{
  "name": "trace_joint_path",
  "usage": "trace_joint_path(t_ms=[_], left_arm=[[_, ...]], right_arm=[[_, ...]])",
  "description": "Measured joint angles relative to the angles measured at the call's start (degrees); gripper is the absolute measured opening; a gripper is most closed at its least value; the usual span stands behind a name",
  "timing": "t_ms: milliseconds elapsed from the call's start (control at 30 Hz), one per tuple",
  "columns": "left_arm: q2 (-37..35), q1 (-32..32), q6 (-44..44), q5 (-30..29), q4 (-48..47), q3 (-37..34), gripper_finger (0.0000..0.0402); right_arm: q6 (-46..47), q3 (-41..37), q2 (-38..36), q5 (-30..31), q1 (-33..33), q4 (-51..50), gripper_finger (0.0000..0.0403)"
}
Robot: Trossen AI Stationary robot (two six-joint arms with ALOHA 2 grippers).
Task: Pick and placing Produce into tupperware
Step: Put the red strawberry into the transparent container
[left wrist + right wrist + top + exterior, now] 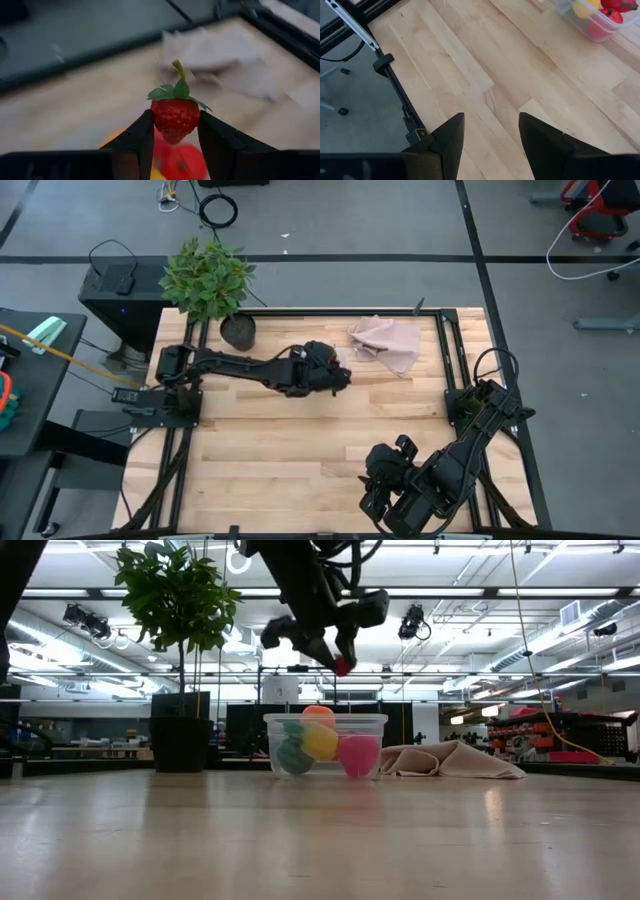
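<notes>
My left gripper [174, 131] is shut on a red toy strawberry [175, 119] with a green stalk, above the clear tupperware [325, 746]; it also shows in the low view [337, 658]. The tupperware stands on the table and holds yellow, orange, green and red produce [320, 740]. In the high view my left gripper [335, 375] hides the box. My right gripper [490, 135] is open and empty over bare wood near the table's near right corner [385, 485]. My left gripper pinches the strawberry's two sides [156, 120] between its two fingers, near their free ends. The strawberry is lifted clear above the tupperware, its green leaves and stalk [178, 80] pointing away from the gripper.
A beige-pink cloth [385, 342] lies crumpled at the far right of the table, beside the box. A potted leafy plant [208, 280] stands at the far left. Dark frame rails [445, 355] run along the table's sides. Bare wood lies in the middle and near part.
</notes>
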Motion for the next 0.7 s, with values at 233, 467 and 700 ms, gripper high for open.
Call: trace_joint_path(t_ms=[233,467,700], left_arm=[[0.0,-1.8,-1.0,-14.2,0.7,0.0,0.0152],[0.0,-1.8,-6.8,-18.3,1.4,-1.5,0.0142],[0.0,-0.9,-6.2,-16.1,2.5,-1.5,0.0161]], right_arm=[[0.0,0.0,0.0,0.7,0.0,0.0,0.0195],[0.0,0.0,0.0,0.9,-0.4,0.0,0.0195],[0.0,0.0,0.0,0.9,-0.5,0.0,0.0195]])
